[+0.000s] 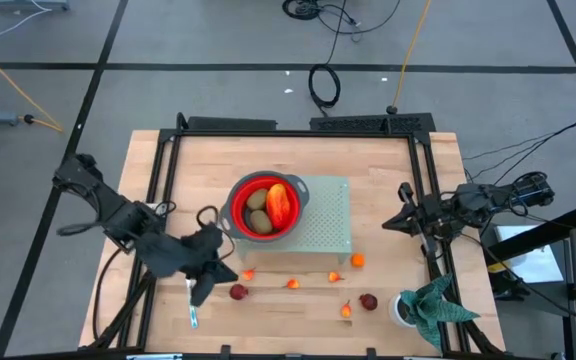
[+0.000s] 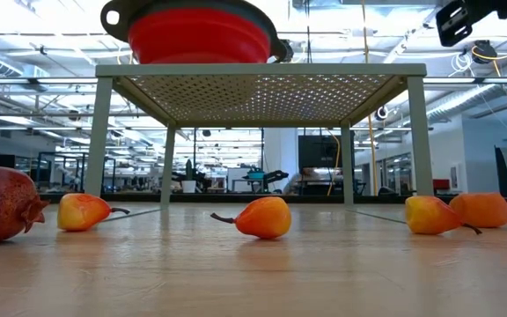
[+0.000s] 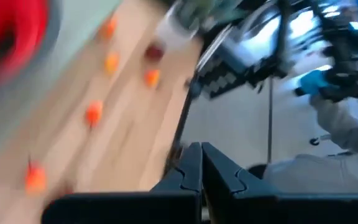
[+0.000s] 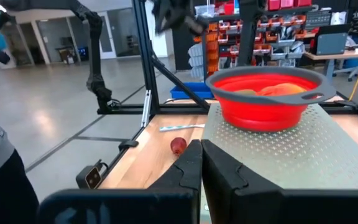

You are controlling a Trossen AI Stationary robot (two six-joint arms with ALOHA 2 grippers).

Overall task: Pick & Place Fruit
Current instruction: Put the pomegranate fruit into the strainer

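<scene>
high view: left pincer hangs over the bench near its front edge, left of centre, above the silver knife and just beside a dark red fruit; red colander sits on the perforated stand mid-bench, already holding two kiwis and the long red-orange piece. five small orange fruits and a second dark red one lie loose along the front edge. right pincer waits at the right edge. low view: an orange fruit rests on a rounded side, so a glancing touch could roll it off the front edge. left wrist view: left pincer fingers pressed together, nothing between them; risk is a descent in this state, pushing fruit away or striking the knife. right wrist view: right pincer pressed together, empty, facing the colander; a careless swing could knock it off the stand.
</scene>
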